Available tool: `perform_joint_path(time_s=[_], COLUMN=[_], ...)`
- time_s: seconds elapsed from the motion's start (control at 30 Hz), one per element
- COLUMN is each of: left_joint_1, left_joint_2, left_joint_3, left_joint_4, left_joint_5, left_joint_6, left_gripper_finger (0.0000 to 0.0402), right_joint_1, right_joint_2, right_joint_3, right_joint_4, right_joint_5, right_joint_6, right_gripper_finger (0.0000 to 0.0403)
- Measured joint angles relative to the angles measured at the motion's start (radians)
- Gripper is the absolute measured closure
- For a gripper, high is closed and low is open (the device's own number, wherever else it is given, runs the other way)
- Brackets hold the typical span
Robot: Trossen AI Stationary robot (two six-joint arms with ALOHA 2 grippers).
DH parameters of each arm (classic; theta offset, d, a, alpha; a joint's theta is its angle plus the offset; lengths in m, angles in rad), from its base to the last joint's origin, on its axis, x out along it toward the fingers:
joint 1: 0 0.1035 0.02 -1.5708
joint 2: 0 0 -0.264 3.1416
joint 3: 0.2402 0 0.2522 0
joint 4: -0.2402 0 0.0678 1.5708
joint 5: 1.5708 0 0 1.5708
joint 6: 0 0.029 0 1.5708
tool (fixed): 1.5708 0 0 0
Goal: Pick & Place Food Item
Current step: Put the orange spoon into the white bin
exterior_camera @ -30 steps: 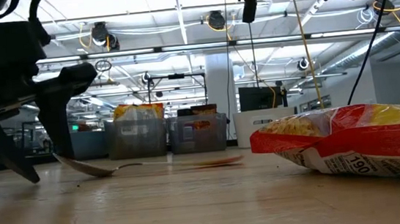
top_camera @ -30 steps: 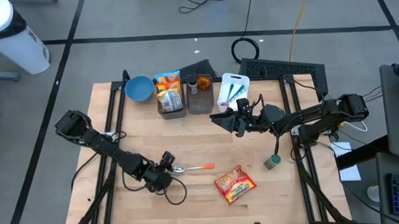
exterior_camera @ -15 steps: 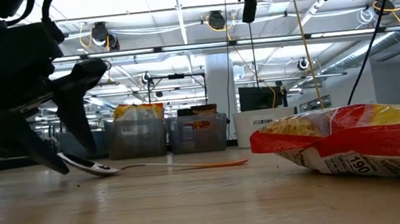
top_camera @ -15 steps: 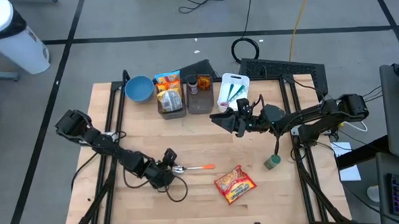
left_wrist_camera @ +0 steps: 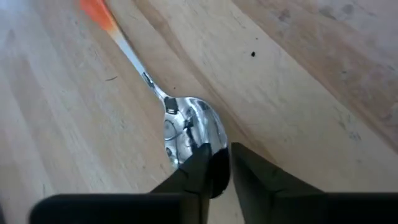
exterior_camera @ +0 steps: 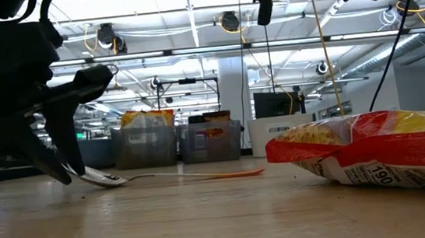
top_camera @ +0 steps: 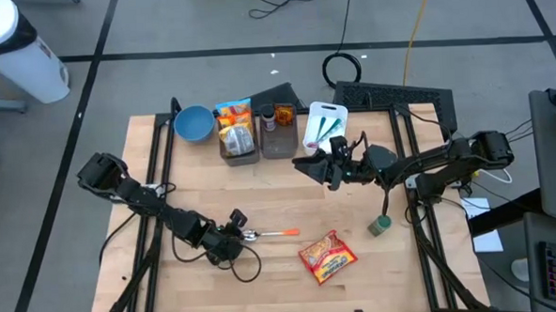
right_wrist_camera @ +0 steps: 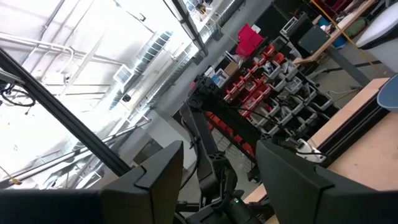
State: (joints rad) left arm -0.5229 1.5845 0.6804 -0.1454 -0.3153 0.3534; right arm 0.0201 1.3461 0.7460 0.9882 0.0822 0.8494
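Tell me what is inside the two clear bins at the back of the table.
The left bin holds an orange and yellow snack bag standing above its rim. The right bin holds a dark bottle. A clear-wrapped packet is also in the left bin, and an orange packet in the right.

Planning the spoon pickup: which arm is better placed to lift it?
Left. The left gripper is down at the table with its fingers closed on the spoon bowl; the right gripper is raised, far off.
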Motion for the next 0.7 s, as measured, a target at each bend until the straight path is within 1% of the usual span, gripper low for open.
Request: perform_joint_path(time_s=[0.17,0.23,0.43,0.5,0.6,0.7], left_joint_1=[0.002,0.004,0.029,0.037,0.052,0.072], left_joint_2=[-0.001,-0.002,-0.002,-0.002,-0.001,0.000], left_joint_3=[0.000,0.001,0.001,0.005,0.035,0.078], left_joint_4=[0.004,0.007,0.006,0.012,0.011,0.010], left_joint_5=[-0.009,-0.008,0.001,0.000,0.007,0.011], left_joint_6=[-0.016,-0.026,-0.085,-0.114,-0.190,-0.293], left_gripper_finger=[0.0383,0.0394,0.0377,0.0382,0.0395,0.0389], right_joint_1=[0.000,-0.001,-0.001,-0.001,-0.001,-0.001], right_joint_2=[0.000,0.000,0.000,0.000,0.000,0.000], right_joint_3=[0.000,0.000,0.000,0.000,0.000,0.000], right_joint_4=[0.000,0.000,-0.007,-0.013,-0.028,-0.031], right_joint_5=[0.000,0.000,0.000,0.000,0.000,0.000], right_joint_6=[0.000,-0.001,0.000,0.001,0.002,0.002], right_gripper_finger=[0.0206,0.0206,0.0206,0.0206,0.0206,0.0206])
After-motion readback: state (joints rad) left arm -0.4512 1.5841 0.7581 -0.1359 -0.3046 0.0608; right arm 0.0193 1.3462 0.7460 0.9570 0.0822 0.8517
